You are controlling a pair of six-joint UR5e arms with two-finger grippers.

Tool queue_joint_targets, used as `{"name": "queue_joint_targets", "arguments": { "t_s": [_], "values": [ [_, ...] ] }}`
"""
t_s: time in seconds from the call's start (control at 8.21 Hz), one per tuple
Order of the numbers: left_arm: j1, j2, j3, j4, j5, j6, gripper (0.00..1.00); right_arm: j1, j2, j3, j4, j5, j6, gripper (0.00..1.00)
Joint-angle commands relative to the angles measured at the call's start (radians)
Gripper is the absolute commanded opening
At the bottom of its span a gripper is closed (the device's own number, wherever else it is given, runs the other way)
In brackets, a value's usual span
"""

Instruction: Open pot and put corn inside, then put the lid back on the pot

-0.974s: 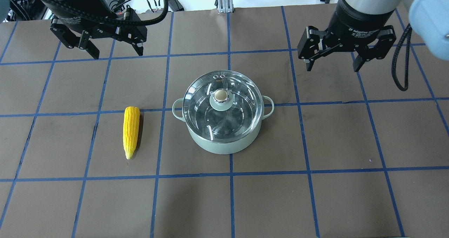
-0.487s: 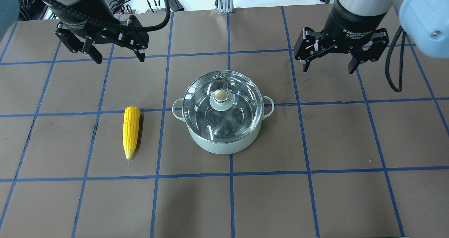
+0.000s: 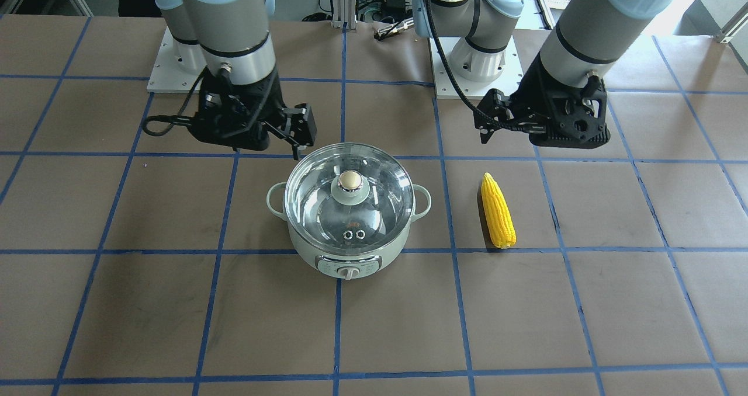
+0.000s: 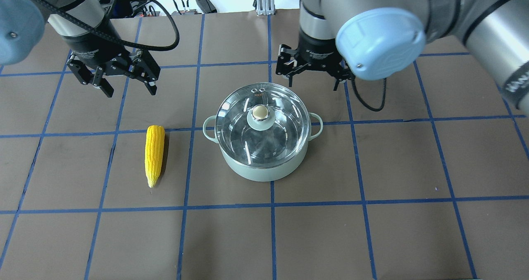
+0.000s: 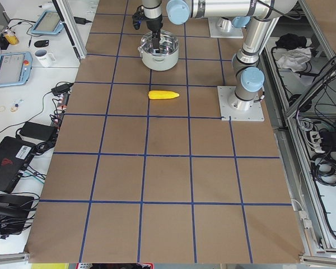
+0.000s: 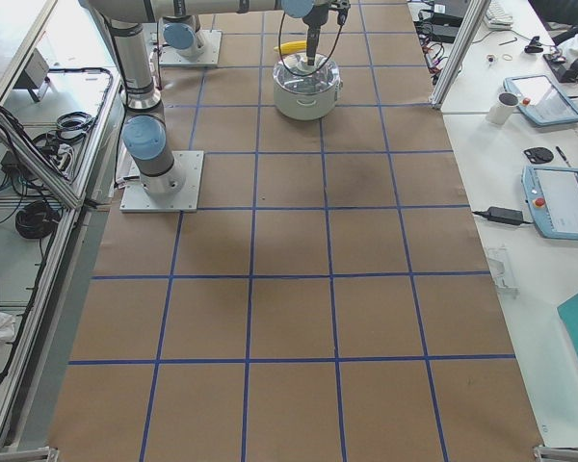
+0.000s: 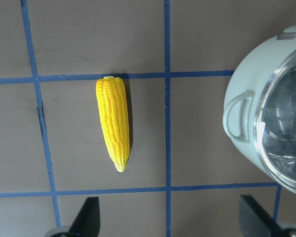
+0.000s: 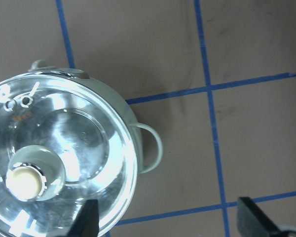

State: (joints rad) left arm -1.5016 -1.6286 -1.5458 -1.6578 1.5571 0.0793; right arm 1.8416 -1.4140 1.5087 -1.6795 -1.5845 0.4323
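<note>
Far left: the left pincer [image 4: 130,89], spread wide with nothing in it, hanging above the worktop [image 4: 372,230] a little beyond the corn [image 4: 154,154].

Next along, the corn: lies flat on its side, alone, pointed end toward the robot, near the pot [image 4: 264,170] but not touching it. Looks light and firm, with ridged kernels that should give some bite, yet round enough to roll under a careless push. Best taken across the thick middle, one finger on each long flank.

Centre: the pot, upright, with the lid [image 4: 285,131] seated squarely on its rim, so not yet opened. Glass, probably slick, breakable and the heavier of the two pieces. Only sensible hold: the knob [image 4: 260,112] at its middle, pinched firmly and lifted straight up, then set down gently.

Right of that: the right pincer [image 4: 313,83], likewise gaping and empty, hovering just past the pot's far rim and off to the side of the knob, not yet above it.

Underneath: flat matte brown covering ruled into squares by blue tape [image 4: 270,226], likely grippy enough that nothing slides. Around it: side benches with tablets [image 5: 10,68], a mug [image 5: 45,56] and trailing cables.
</note>
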Motion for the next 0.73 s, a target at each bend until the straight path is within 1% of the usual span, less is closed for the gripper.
{"name": "queue_joint_targets", "arguments": {
  "t_s": [0.0,0.12,0.24,0.37,0.49,0.61],
  "values": [
    [0.113,-0.081,-0.043,0.012,-0.003,0.074,1.00,0.126,0.124,0.008,-0.156,0.009,0.181,1.00],
    [0.118,-0.098,-0.071,0.083,-0.006,0.071,0.89,0.160,0.142,0.010,-0.173,0.008,0.203,1.00],
    [0.118,-0.114,-0.123,0.193,-0.003,0.071,0.90,0.169,0.150,0.018,-0.173,0.009,0.222,1.00],
    [0.118,-0.120,-0.185,0.275,-0.002,0.062,0.90,0.172,0.159,0.025,-0.177,0.008,0.221,1.00],
    [0.119,-0.126,-0.247,0.358,0.003,0.063,0.91,0.173,0.161,0.028,-0.175,0.009,0.209,0.97],
    [0.129,-0.140,-0.296,0.444,0.003,0.062,0.96,0.174,0.164,0.028,-0.175,0.009,0.204,0.89]
  ]
}}
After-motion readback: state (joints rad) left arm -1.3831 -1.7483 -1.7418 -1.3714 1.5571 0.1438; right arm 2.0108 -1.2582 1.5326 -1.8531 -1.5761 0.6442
